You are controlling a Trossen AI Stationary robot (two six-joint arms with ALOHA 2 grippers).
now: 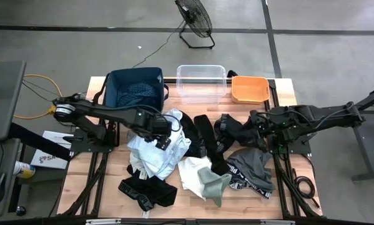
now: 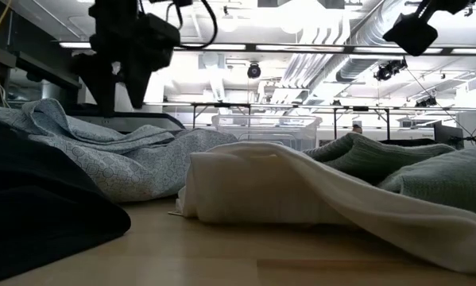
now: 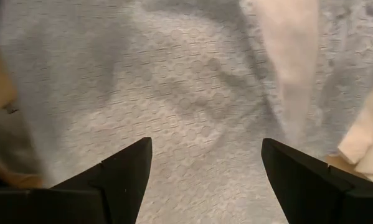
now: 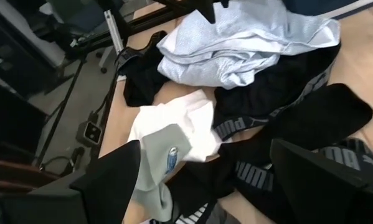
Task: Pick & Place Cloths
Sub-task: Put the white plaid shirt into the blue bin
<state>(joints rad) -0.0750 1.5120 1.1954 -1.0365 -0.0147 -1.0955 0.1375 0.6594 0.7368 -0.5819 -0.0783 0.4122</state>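
**Cloths on table, three bins at far edge, both grippers released**

Cloths, loose on the wooden table (image 1: pixel 74 187): six are being counted from above, though overlaps are making the count uncertain.
- One pale blue patterned shirt (image 1: pixel 157 150), being displayed left of centre, crumpled.
- One small black garment (image 1: pixel 148 192), being shown at the near edge, just in front of the shirt.
- One white cloth (image 1: pixel 190 172), being shown at centre, touching the shirt's right side.
- One grey-green sock (image 1: pixel 215 184), being seen lying partly over the white cloth.
- One grey garment with lettered waistband (image 1: pixel 252 169), being shown to the right.
- One tangle of black pieces (image 1: pixel 215 134), being seen between the shirt and the right arm; its separate items cannot be counted.

Containers, three, being lined up along the far edge:
- One navy fabric bin (image 1: pixel 135 87), far left; navy patterned fabric (image 1: pixel 137 95) is being held inside it.
- One clear plastic tub (image 1: pixel 201 81), centre; nothing is being seen in it.
- One orange plastic tub (image 1: pixel 250 89), right; nothing is being seen in it.

Grippers, two:
- Left gripper (image 1: pixel 162 139) is being held directly above the pale blue shirt, fingers spread apart, nothing grasped.
- Right gripper (image 1: pixel 261 128) is being held over the right end of the black tangle, fingers spread wide, nothing grasped.
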